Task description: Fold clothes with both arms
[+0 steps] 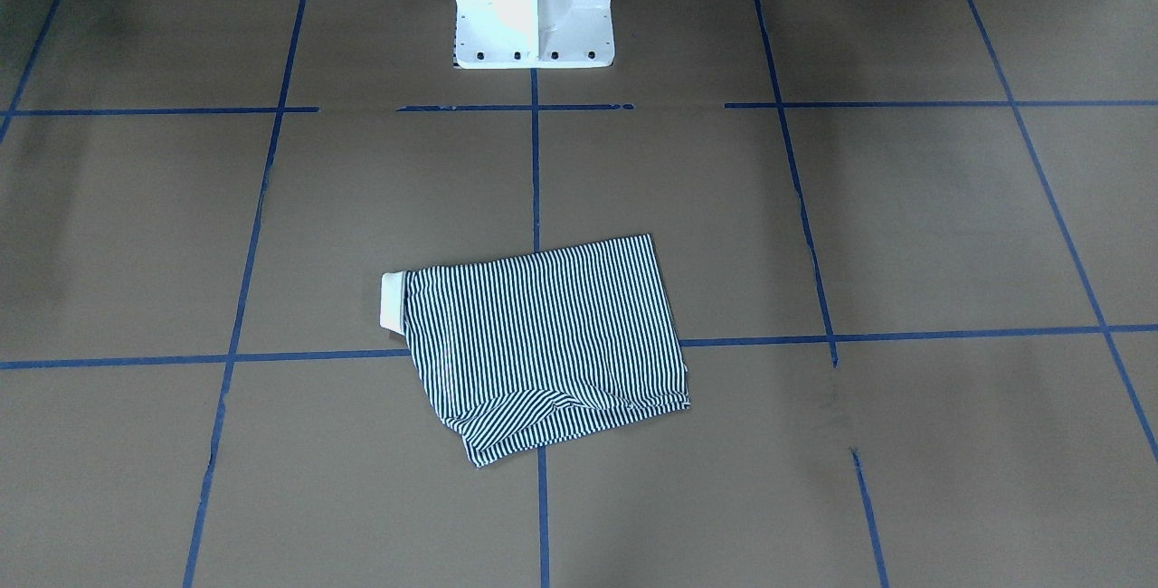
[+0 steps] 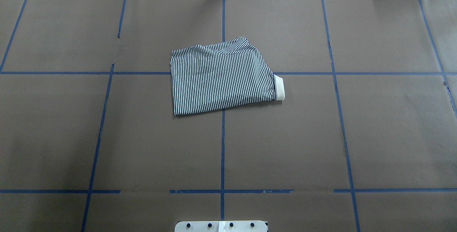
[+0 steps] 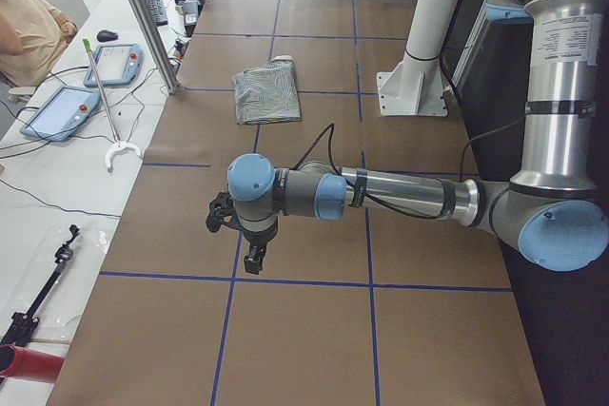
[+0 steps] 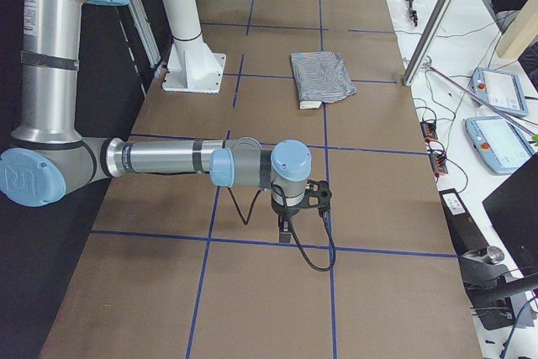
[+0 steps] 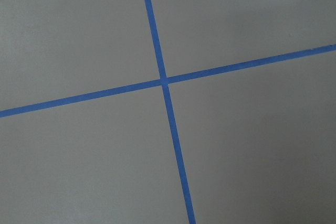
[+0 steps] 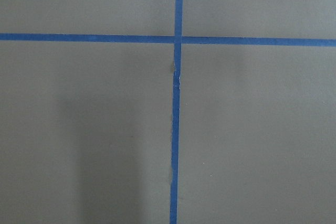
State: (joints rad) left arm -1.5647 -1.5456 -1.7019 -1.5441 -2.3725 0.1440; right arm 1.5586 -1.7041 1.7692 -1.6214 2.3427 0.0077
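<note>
Open table (image 2: 107, 135) all round shirt (image 2: 221, 82); pedestal (image 1: 534, 9) well apart.

Brown paper-covered table (image 2: 142, 135) gridded with blue tape (image 2: 222, 146), white bench (image 3: 57, 254) alongside.

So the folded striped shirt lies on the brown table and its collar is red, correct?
No: the collar is cream, not red, as the overhead exterior view shows. The folded striped shirt does lie on the brown table.

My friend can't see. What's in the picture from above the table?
A folded striped polo shirt lies flat near the middle of a brown table marked with blue tape lines, its cream collar poking out on the right.
</note>
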